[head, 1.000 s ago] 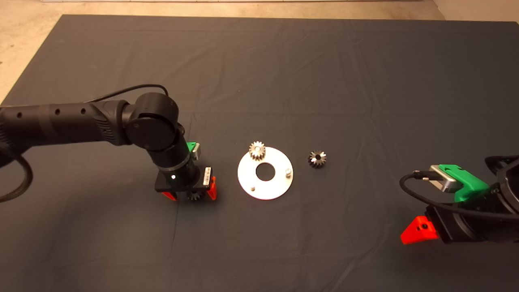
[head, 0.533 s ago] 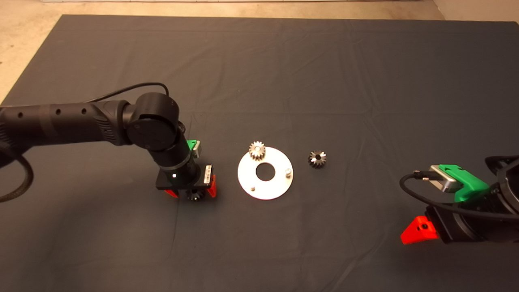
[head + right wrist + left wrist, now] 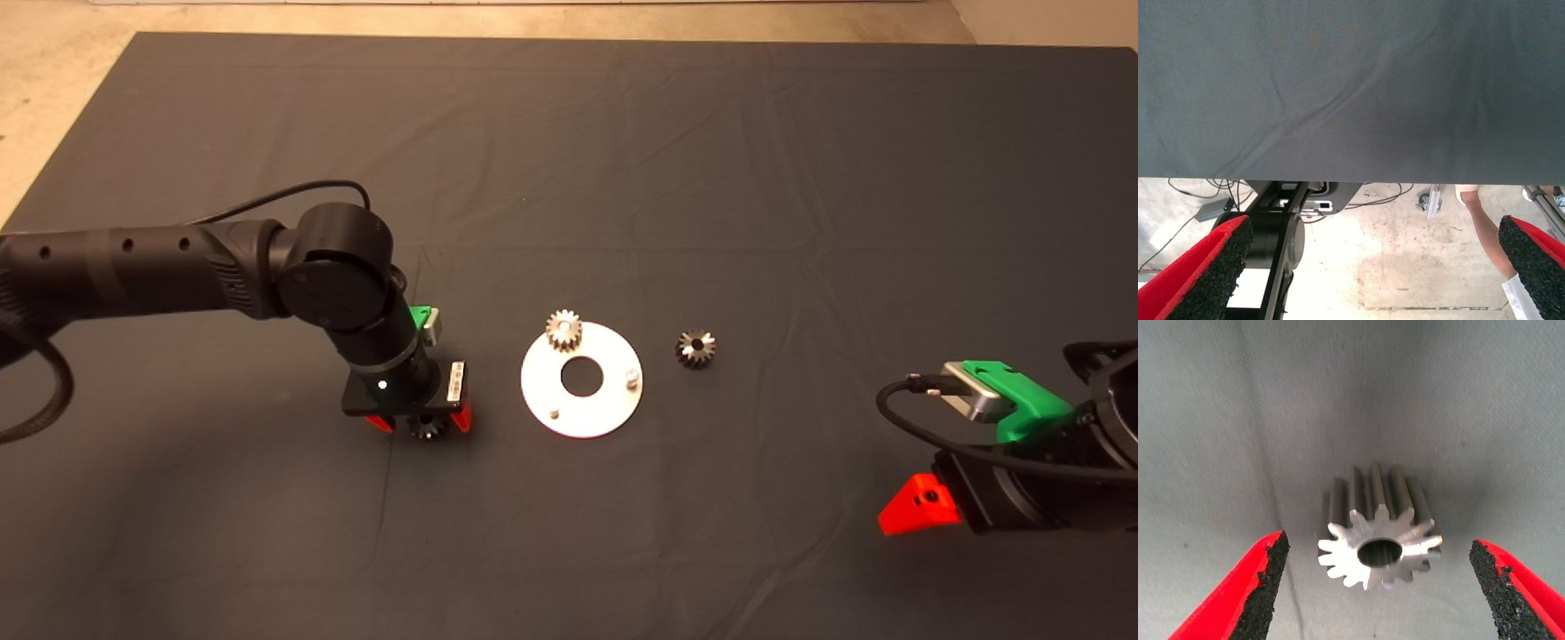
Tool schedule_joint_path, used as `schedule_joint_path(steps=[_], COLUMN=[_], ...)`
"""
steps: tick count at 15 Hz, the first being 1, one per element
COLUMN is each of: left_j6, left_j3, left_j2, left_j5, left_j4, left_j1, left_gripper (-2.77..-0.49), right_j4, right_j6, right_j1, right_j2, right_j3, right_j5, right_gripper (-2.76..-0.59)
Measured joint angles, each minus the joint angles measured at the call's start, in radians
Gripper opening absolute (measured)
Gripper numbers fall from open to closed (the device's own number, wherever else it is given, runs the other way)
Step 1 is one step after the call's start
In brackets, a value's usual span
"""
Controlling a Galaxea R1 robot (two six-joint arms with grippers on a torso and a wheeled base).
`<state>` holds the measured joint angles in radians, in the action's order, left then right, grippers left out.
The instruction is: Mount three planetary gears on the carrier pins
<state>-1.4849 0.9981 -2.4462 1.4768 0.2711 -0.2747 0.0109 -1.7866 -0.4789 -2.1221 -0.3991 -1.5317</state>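
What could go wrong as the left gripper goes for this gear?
1. The left gripper is open around the gear, pads clear of the teeth on both sides. Uneven closing could push it along the mat or tip it.
2. A skewed grip would make seating its bore on a bare pin of the plate harder.
3. One gear already sits on the plate; a wide approach might knock it.

The left pincer is straddling a gear, with bare bench showing as a gap between each pad and the teeth; nothing is crowding its far side.
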Motion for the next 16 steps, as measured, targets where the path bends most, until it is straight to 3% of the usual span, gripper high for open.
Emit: schedule_joint_path(steps=[3, 8, 11, 12, 16], left_j6=[0.001, 0.009, 0.009, 0.009, 0.022], left_j3=[0.000, 0.000, 0.000, 0.000, 0.000], left_j2=[0.000, 0.000, 0.000, 0.000, 0.000], left_j5=[0.000, 0.000, -0.001, -0.001, -0.003], left_j4=[0.014, 0.015, 0.019, 0.019, 0.044], left_j1=[0.000, 0.001, 0.021, 0.025, 0.030], left_gripper=[-1.45, -1.46, -1.46, -1.57, -1.61], right_j4=[0.000, 0.000, 0.000, 0.000, 0.000], right_j6=[0.000, 0.000, 0.000, 0.000, 0.000], right_j1=[0.000, 0.000, 0.000, 0.000, 0.000], right_j2=[0.000, 0.000, 0.000, 0.000, 0.000], right_j3=[0.000, 0.000, 0.000, 0.000, 0.000], right_j5=[0.000, 0.000, 0.000, 0.000, 0.000], right_gripper=[-0.61, -0.61, -0.61, -0.61, -0.61])
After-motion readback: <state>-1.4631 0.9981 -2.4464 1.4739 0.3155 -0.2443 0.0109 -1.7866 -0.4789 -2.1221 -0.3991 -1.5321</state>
